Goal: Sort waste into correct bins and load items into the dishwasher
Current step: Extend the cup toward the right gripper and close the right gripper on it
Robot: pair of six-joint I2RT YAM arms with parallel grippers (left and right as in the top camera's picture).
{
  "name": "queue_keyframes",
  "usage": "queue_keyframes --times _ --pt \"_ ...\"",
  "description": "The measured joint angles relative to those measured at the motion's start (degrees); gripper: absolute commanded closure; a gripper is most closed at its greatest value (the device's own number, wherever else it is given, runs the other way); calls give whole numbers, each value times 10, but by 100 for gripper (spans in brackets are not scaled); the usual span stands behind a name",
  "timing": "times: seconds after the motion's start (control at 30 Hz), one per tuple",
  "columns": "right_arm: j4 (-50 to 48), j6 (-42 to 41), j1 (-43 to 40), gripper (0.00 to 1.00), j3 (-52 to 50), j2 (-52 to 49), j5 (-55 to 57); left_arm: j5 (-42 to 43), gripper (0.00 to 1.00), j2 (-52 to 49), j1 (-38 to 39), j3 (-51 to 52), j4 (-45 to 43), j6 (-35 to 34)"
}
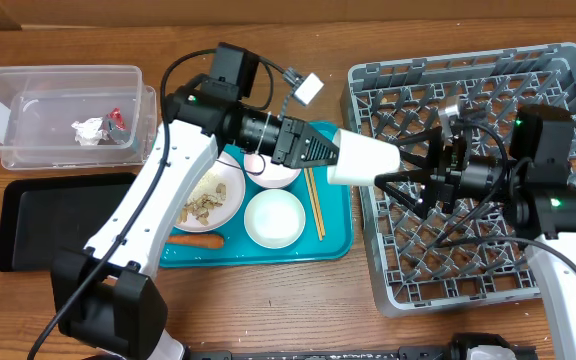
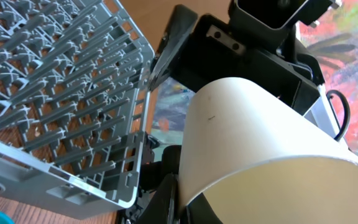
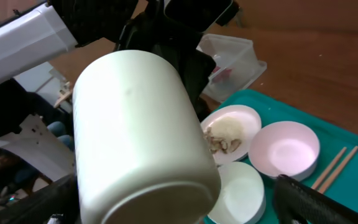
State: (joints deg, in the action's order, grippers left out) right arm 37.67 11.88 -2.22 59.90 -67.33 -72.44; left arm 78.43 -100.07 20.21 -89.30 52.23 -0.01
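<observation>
White cup (image 1: 360, 160) being pinched by left gripper (image 1: 330, 152), right gripper (image 1: 396, 165) spreading wide around it at rack's (image 1: 365, 235) 9 o'clock; wrapper (image 1: 118, 118) lying in tub (image 1: 8, 90); scraps (image 1: 203, 206), carrot (image 1: 196, 240), bowls (image 1: 275, 218), chopsticks (image 1: 314, 205) waiting.

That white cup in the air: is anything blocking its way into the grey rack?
Nothing visible blocks it. The left gripper holds the white cup at the grey rack's left edge. The right gripper has its fingers open around the cup, apparently to take it.
</observation>
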Motion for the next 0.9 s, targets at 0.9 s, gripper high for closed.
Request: queue_keyframes --times 0.9 --pt "-32 2 0 29 0 -12 -103 15 96 0 15 0 -61 -45"
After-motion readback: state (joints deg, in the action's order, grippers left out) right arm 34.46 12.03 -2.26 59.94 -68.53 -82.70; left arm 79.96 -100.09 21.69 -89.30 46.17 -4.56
